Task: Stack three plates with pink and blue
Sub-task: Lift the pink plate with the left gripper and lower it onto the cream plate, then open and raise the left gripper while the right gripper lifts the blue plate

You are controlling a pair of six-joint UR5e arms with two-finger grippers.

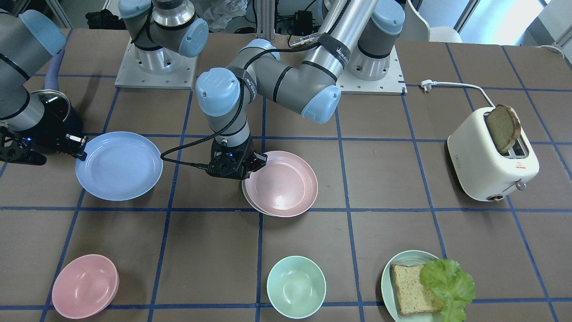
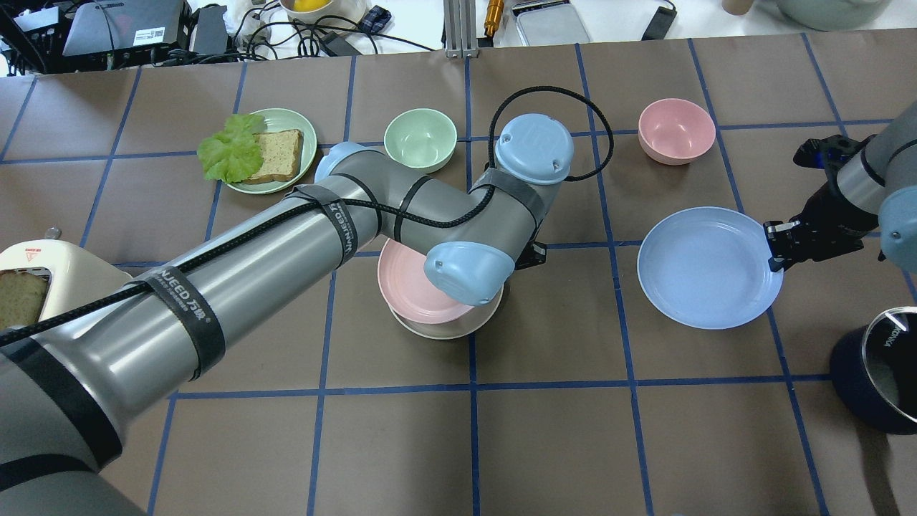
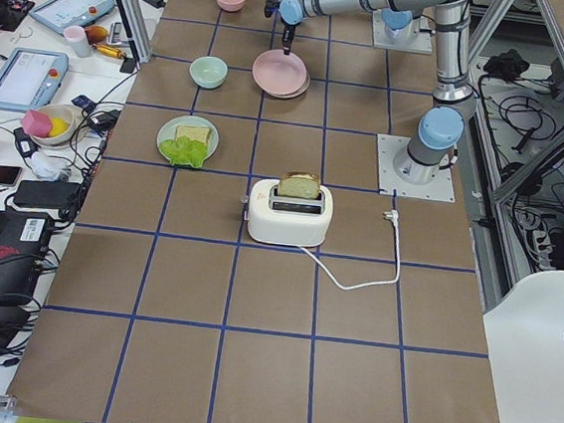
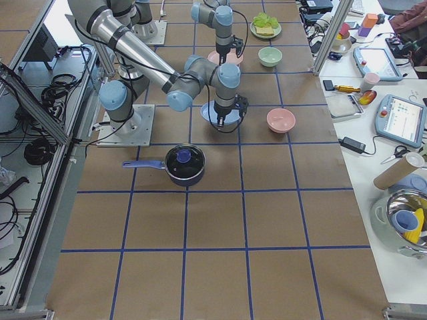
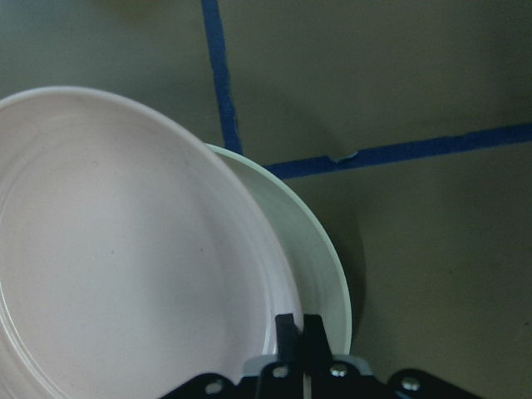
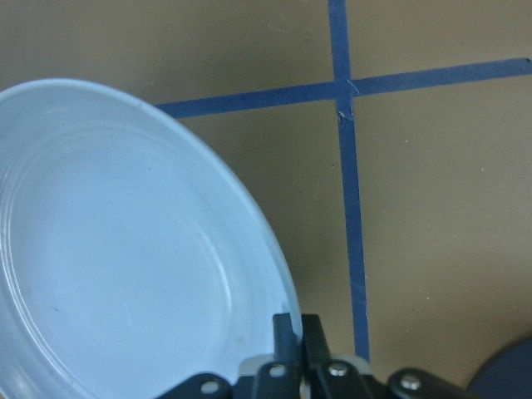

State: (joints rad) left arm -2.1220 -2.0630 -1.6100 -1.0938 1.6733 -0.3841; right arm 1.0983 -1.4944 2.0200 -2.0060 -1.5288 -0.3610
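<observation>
The pale pink plate (image 1: 281, 183) is held over the cream-white plate (image 1: 247, 199) at mid-table, offset so that a crescent of cream shows. My left gripper (image 1: 258, 162) is shut on the pink plate's rim; the left wrist view shows its fingertips (image 5: 288, 326) pinched on the pink rim (image 5: 125, 266) above the cream plate (image 5: 312, 258). The light blue plate (image 2: 706, 266) is held apart on my right side. My right gripper (image 2: 774, 247) is shut on its rim, as the right wrist view (image 6: 298, 328) shows. Both plates are lifted.
A dark saucepan (image 2: 881, 373) stands close to my right arm. A pink bowl (image 2: 676, 129), a mint-green bowl (image 2: 420, 138) and a pale green plate (image 2: 304, 129) with bread and lettuce line the far side. A white toaster (image 1: 491, 156) holding bread stands on my left.
</observation>
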